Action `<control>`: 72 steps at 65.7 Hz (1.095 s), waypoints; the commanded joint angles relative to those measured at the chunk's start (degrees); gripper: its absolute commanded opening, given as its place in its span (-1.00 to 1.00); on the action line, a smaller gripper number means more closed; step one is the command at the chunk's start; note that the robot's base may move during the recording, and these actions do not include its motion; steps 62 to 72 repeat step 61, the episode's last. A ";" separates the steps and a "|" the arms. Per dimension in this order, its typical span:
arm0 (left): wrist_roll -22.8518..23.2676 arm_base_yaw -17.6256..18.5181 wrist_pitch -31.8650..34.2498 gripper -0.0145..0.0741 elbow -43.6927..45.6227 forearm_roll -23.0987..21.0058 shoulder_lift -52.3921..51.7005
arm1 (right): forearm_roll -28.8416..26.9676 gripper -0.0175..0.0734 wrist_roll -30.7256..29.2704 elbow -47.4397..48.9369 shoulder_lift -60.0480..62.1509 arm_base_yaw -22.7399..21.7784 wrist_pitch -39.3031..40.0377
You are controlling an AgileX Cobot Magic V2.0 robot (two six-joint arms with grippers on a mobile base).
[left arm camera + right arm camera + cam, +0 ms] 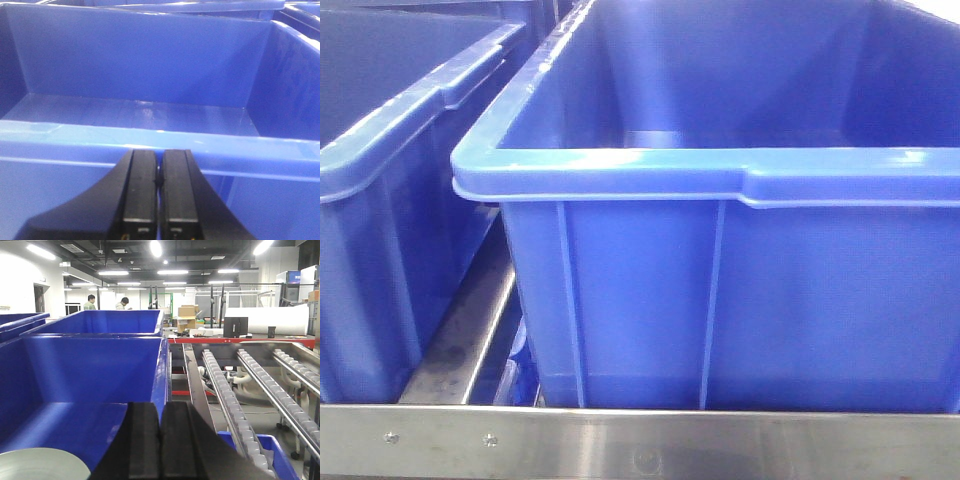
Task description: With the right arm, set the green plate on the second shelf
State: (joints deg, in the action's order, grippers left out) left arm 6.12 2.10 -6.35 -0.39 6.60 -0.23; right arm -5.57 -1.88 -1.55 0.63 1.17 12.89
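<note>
In the right wrist view the right gripper [160, 440] is sitting at the bottom of the frame with its jaws pressed together and nothing between them, and just to its left, low in the corner, a pale curved edge of the green plate [40, 464] is showing, lying on the floor of a blue bin [75, 390]. So the plate is not yet being held, and the step in hand, as I judge it, is taking hold of it. To do that well, the right jaws need spreading wide before they are going down, and the arm is best shifted left so that one finger is passing over the raised rim and the other under it; a shallow plate lying flat gives little else to pinch. Only a sliver of the plate is visible, so its full position in the bin cannot be told. The bin's tall wall is standing close by, so the lift should be going straight up before any sideways travel. Farther out, roller rails [260, 385] are running away to the right; the second shelf itself cannot be picked out. The left gripper [159, 200] is likewise closed and empty, hovering before the rim of another blue crate [150, 135], and should be staying clear.
</note>
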 commanded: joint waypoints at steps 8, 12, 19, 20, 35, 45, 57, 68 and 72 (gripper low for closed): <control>0.15 0.13 5.05 -0.38 -2.34 -0.14 -0.99 | 0.08 -0.51 0.31 0.97 1.11 -0.31 4.71; 0.15 0.13 5.05 -0.38 -2.34 -0.14 -0.99 | 0.08 -0.51 0.30 0.97 1.11 -0.31 4.66; 0.15 0.13 5.05 -0.38 -2.34 -0.14 -0.99 | 0.08 -0.51 0.30 0.97 1.11 -0.31 4.41; 0.15 0.13 5.05 -0.38 -2.34 -0.14 -0.99 | 0.08 -0.51 0.30 0.97 1.11 -0.31 4.41; 0.15 0.13 5.05 -0.38 -2.34 -0.14 -0.99 | 0.08 -0.51 0.30 0.97 1.11 -0.31 4.29; 0.15 0.13 5.05 -0.38 -2.34 -0.14 -0.99 | 0.08 -0.51 0.30 0.97 1.11 -0.31 4.29; 0.15 0.13 5.05 -0.38 -2.34 -0.14 -0.99 | 0.08 -0.51 0.30 0.97 1.11 -0.31 4.29; 0.15 0.13 5.05 -0.38 -2.34 -0.14 -0.99 | 0.08 -0.51 0.30 0.97 1.11 -0.31 4.29; 0.15 0.13 5.05 -0.38 -2.34 -0.14 -0.99 | 0.08 -0.51 0.30 0.97 1.11 -0.31 4.29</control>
